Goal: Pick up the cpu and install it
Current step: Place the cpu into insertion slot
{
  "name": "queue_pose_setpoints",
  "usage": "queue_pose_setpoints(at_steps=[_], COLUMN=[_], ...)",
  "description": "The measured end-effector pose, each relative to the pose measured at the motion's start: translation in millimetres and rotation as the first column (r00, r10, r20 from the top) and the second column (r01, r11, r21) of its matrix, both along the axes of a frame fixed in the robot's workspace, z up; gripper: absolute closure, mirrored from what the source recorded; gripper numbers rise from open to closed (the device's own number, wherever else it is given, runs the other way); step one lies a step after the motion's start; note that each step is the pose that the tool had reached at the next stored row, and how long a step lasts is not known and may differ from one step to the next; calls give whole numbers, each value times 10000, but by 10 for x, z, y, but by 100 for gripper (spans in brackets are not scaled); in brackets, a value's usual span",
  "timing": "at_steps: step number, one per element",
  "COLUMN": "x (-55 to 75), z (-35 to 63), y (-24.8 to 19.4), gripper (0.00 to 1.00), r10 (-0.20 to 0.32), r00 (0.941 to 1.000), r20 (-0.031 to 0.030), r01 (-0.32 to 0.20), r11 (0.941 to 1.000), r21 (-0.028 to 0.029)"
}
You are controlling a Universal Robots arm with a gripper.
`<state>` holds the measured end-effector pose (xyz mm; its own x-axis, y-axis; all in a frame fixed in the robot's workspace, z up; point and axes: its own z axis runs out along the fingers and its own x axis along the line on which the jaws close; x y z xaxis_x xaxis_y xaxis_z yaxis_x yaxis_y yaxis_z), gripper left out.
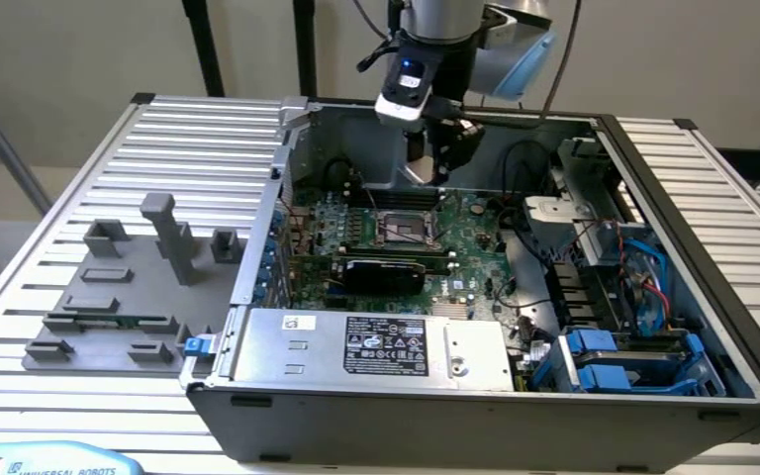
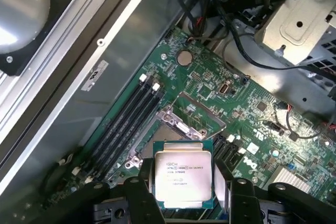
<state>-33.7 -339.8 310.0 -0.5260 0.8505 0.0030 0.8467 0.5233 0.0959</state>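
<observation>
Grey plastic blocks (image 1: 130, 287) sit at the exterior view's left, well apart from the open computer case (image 1: 486, 416); inside it the gripper (image 1: 435, 163) hangs over the motherboard's CPU socket (image 1: 407, 230), its fingers (image 2: 140, 184) clamped on opposite edges of the cpu (image 2: 182, 178), which is held above the socket, not seated. A slight tilt or offset could, I judge, bend pins or catch the socket's metal rim; the thin edge grip could also slip.

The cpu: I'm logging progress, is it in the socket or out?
Out. The cpu is held in the claw above the motherboard; the socket sits empty.
</observation>
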Motion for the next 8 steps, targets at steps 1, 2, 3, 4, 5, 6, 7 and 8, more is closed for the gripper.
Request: queue_pose_setpoints(at_steps=[1, 2, 3, 4, 5, 6, 7, 8], x=[0, 0, 0, 0, 0, 0, 0, 0], z=[-5, -9, -14, -18, -23, -28, -33, -38], y=[0, 0, 0, 0, 0, 0, 0, 0], gripper=[45, 45, 45, 45, 45, 45, 45, 45], r10=[-180, -359, -540, -719, -898, -1094, -1272, -1451], r00=[9998, 9994, 9985, 9974, 9960, 9940, 9919, 9894], r20=[1, 1, 1, 1, 1, 1, 1, 1], r01=[180, 359, 540, 719, 898, 1094, 1272, 1451], r11=[9998, 9994, 9985, 9974, 9960, 9940, 9919, 9894], r21=[1, 1, 1, 1, 2, 2, 2, 2])
